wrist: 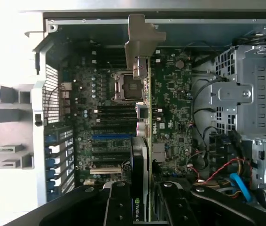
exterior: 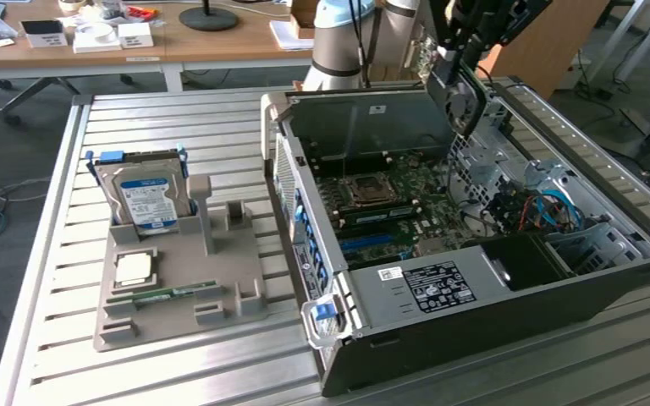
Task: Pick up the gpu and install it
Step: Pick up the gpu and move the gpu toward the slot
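Gripper [exterior: 457, 61] is clamped on the gpu [exterior: 467, 106], jaws narrowed to the card's thickness, and the card hangs above the open computer case [exterior: 472, 330], over its interior and not seated. Wrist view looks down the gpu [wrist: 140, 160] edge-on between the black fingers [wrist: 119, 202]: a thin black card with a green board edge along one side, a silver metal bracket [wrist: 141, 40] at the end away from the gripper and an NVIDIA label by the grip, with the case's motherboard [wrist: 170, 94] beneath it. A hard drive [exterior: 145, 199] stands in a grey holder [exterior: 179, 288] beside the case, on the exterior view's left.
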Action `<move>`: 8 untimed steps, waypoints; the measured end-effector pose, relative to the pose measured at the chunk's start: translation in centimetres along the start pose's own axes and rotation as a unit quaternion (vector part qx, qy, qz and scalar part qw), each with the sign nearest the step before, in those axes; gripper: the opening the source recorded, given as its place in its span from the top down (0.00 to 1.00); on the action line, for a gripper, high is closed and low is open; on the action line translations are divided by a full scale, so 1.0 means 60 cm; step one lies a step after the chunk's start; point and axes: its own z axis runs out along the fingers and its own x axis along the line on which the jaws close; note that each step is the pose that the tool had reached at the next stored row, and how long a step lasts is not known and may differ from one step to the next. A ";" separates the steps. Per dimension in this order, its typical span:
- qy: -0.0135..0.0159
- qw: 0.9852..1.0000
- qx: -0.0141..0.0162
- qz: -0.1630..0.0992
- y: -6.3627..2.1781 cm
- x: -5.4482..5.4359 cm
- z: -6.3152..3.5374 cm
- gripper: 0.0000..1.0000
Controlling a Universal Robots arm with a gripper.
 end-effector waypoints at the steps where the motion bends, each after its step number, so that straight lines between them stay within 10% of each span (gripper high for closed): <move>1: 0.000 1.000 0.000 0.000 0.000 -0.004 0.000 0.73; 8: 0.000 1.000 0.000 0.000 0.001 -0.011 0.000 0.73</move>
